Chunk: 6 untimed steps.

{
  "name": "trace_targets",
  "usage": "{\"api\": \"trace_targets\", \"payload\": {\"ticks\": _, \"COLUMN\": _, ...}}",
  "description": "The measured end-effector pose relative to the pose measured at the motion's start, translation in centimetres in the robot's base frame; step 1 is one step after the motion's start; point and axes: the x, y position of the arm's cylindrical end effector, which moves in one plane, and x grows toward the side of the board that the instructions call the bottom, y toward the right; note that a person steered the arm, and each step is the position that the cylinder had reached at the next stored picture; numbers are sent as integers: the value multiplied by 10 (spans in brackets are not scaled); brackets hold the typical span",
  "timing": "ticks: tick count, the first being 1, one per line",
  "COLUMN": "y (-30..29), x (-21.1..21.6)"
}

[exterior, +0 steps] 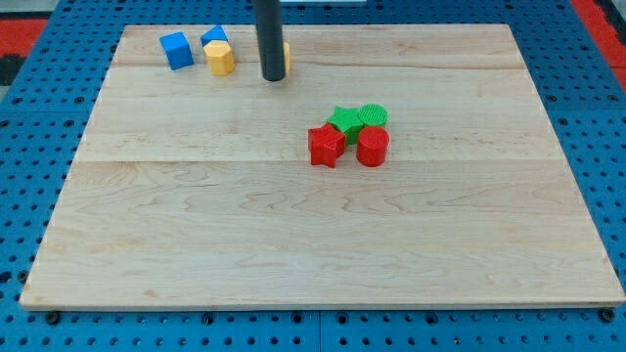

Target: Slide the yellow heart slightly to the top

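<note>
My tip [274, 78] rests on the board near the view's top, left of centre. A yellow block [287, 53] shows only as a sliver at the rod's right edge; the rod hides most of it, so I cannot make out its shape. It touches or nearly touches the rod. A yellow hexagonal block [220, 58] sits to the left of the tip, apart from it.
A blue block [177, 50] and a second blue block [213, 36] lie at the top left beside the yellow hexagon. Near the centre, a red star [326, 146], a red cylinder [373, 147], a green star [344, 121] and a green cylinder [374, 114] cluster together.
</note>
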Motion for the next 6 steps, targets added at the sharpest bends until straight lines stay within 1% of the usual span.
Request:
{"api": "trace_targets", "payload": {"ticks": 1, "y": -15, "x": 10}}
{"api": "trace_targets", "payload": {"ticks": 2, "y": -34, "x": 3}}
{"api": "trace_targets", "payload": {"ticks": 3, "y": -22, "x": -12}}
{"api": "trace_targets", "payload": {"ticks": 4, "y": -10, "x": -15}}
{"api": "trace_targets", "payload": {"ticks": 5, "y": -12, "x": -13}}
{"api": "trace_targets", "payload": {"ticks": 6, "y": -15, "x": -50}}
